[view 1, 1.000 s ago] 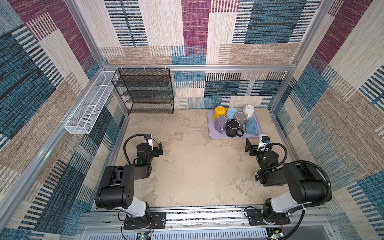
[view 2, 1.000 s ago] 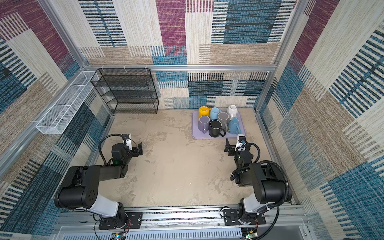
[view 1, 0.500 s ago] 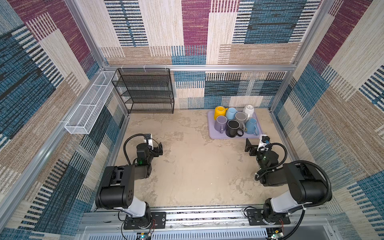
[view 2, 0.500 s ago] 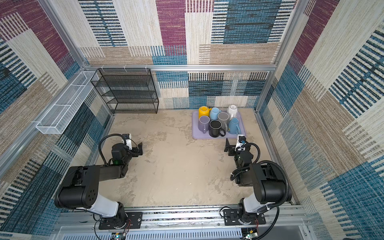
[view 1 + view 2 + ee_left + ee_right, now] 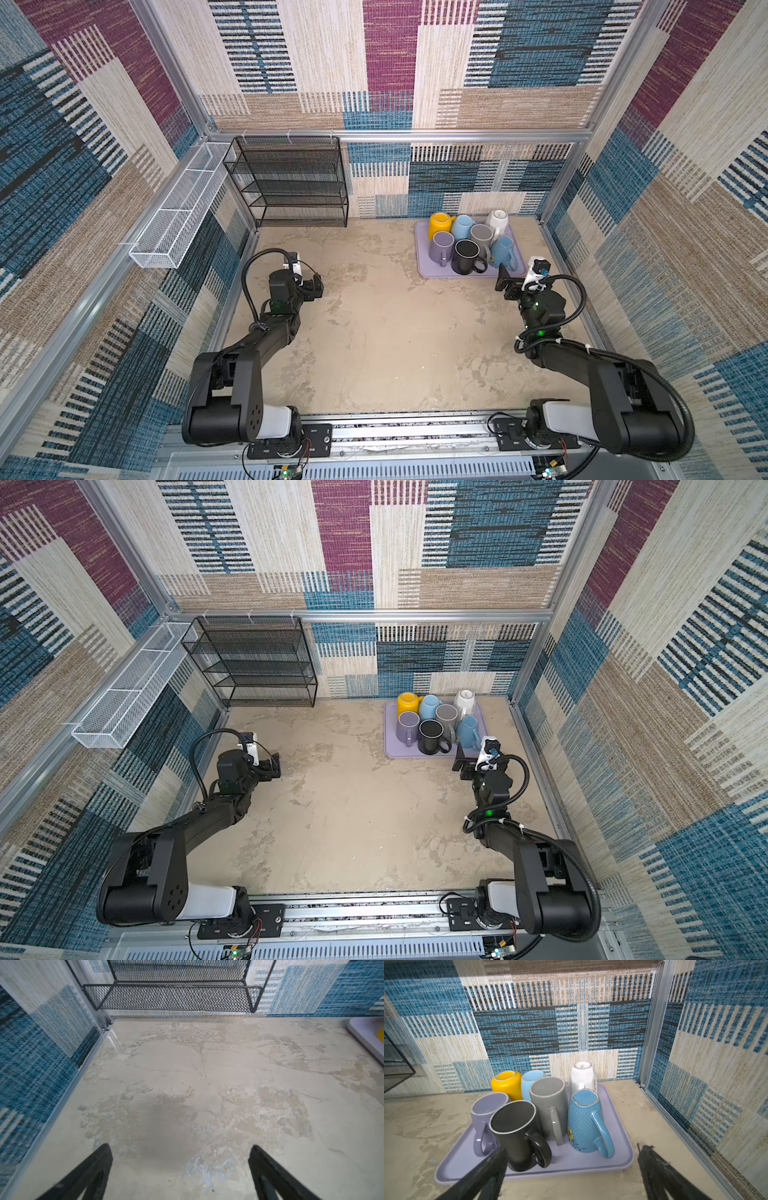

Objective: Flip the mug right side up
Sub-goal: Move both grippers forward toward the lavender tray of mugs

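Right wrist view has the mugs [image 5: 548,1103] crammed on a lilac tray [image 5: 581,1164] in the far right corner of the blotchy beige desk [image 5: 643,1109]. Patchwork carpet walls [image 5: 529,1028] all round. The left gripper [image 5: 180,1145] and right gripper [image 5: 573,1148] both have their jaws spread, gripping nothing.

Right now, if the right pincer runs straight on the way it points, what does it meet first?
Likely the near rim of the purple tray if the open right pincer runs low; any higher, the blue dotted mug handle-first, with the black mug just ahead of one finger. Depth unclear.
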`<move>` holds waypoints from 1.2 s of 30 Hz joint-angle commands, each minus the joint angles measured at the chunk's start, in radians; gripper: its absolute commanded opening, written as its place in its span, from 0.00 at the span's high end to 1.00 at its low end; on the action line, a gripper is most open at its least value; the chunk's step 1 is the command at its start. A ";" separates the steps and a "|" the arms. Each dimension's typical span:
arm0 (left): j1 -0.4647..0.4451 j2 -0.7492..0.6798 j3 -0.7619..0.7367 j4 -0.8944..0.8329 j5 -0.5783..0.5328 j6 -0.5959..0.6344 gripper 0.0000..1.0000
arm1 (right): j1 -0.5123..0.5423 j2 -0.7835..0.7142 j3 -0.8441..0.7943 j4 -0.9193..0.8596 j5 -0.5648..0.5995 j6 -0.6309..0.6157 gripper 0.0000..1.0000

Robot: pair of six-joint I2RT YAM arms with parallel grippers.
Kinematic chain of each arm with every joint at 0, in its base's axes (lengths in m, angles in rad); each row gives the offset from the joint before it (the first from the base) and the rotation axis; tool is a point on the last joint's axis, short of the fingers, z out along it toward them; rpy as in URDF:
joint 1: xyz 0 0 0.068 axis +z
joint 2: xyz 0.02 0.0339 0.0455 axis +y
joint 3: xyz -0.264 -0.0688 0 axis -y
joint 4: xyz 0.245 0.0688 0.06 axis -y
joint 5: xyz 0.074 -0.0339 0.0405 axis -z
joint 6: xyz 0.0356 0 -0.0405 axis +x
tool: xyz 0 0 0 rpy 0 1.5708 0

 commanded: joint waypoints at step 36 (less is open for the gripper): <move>-0.406 0.227 0.952 -0.678 0.288 -0.173 0.01 | -0.022 0.083 0.678 -1.084 -0.036 0.144 0.00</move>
